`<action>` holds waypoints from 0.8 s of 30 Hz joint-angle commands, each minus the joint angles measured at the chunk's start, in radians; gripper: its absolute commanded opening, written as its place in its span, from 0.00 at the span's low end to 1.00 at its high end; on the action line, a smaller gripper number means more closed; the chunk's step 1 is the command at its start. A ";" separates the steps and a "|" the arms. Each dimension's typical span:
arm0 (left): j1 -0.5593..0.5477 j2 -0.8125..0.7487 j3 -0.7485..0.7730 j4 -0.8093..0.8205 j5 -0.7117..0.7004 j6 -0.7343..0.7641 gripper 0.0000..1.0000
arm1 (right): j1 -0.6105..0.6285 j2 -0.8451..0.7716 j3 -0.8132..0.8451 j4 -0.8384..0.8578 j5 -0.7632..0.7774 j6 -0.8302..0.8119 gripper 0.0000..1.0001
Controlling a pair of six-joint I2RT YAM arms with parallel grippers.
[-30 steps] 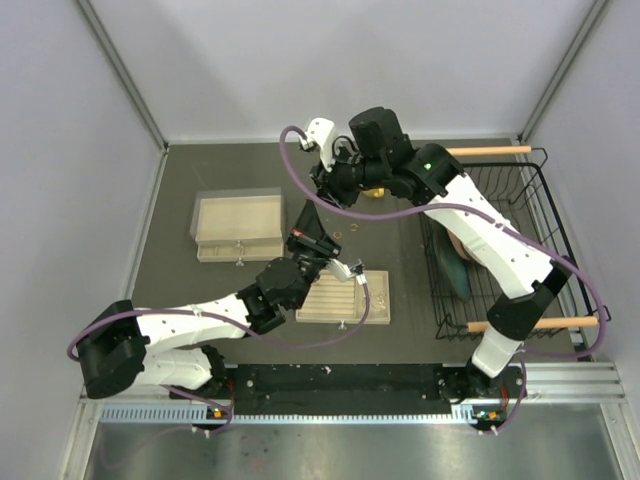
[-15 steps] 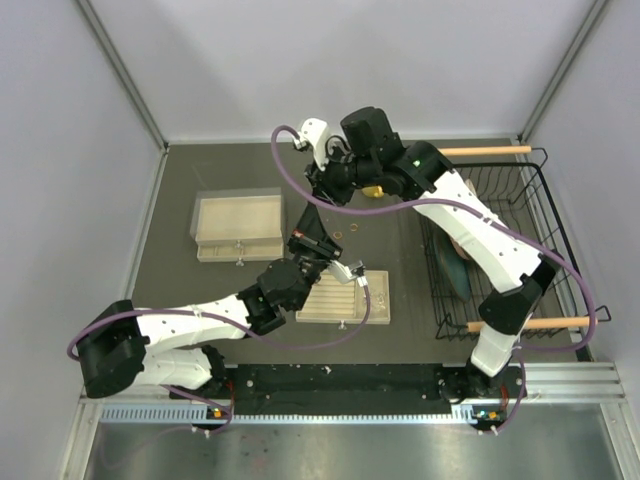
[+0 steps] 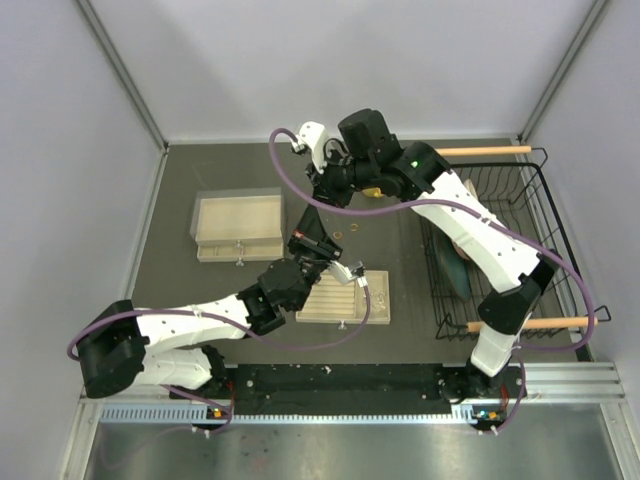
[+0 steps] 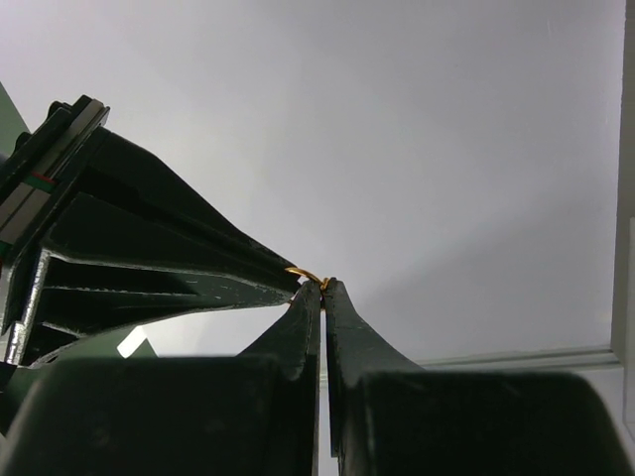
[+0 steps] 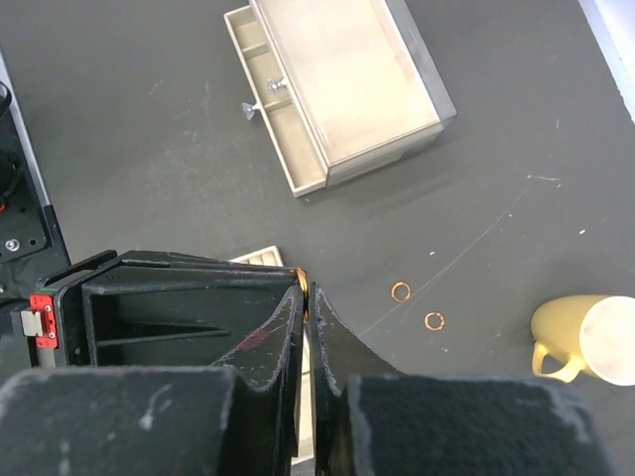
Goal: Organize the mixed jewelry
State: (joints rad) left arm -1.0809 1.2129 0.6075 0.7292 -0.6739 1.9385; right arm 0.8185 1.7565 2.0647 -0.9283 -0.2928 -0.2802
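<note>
The left claw (image 4: 316,283) is clamping a tiny gold ring (image 4: 306,273), mostly hidden between its tips. The right claw (image 5: 306,290) is sitting closed, an orange sliver (image 5: 301,283) at its tips too thin to identify. Two copper rings (image 5: 400,291) are lying on the surface (image 5: 149,149) beyond.

Matt, dark grey table (image 5: 139,169), faintly scratched. Each ring (image 5: 401,291) is thin, shiny copper-coloured metal. Smooth yellow mug (image 5: 585,340). Cream jewelry box (image 5: 342,84) under clear glossy plastic. Black wire rack (image 3: 530,200), pale wooden rods (image 3: 490,151).

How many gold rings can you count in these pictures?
3 gold rings: two loose on the mat near the yellow mug, one pinched where the left jaws and right jaws meet. Others may be hidden.
</note>
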 commanded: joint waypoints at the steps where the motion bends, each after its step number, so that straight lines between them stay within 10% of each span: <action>1: -0.004 -0.030 0.029 -0.037 -0.044 -0.073 0.00 | 0.008 -0.020 0.043 0.025 0.014 -0.001 0.00; 9: -0.005 -0.062 0.164 -0.250 -0.082 -0.271 0.58 | 0.008 -0.077 0.006 0.025 0.090 -0.008 0.00; 17: 0.019 -0.113 0.440 -0.750 -0.050 -0.743 0.63 | -0.060 -0.121 0.009 0.026 0.129 0.002 0.00; 24: 0.183 -0.138 0.704 -1.252 0.320 -1.206 0.64 | -0.209 -0.170 0.031 0.026 -0.037 0.081 0.00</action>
State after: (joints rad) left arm -0.9855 1.1095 1.1862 -0.2050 -0.5953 1.0683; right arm 0.6823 1.6489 2.0621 -0.9283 -0.2207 -0.2596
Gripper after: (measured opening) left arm 0.636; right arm 0.008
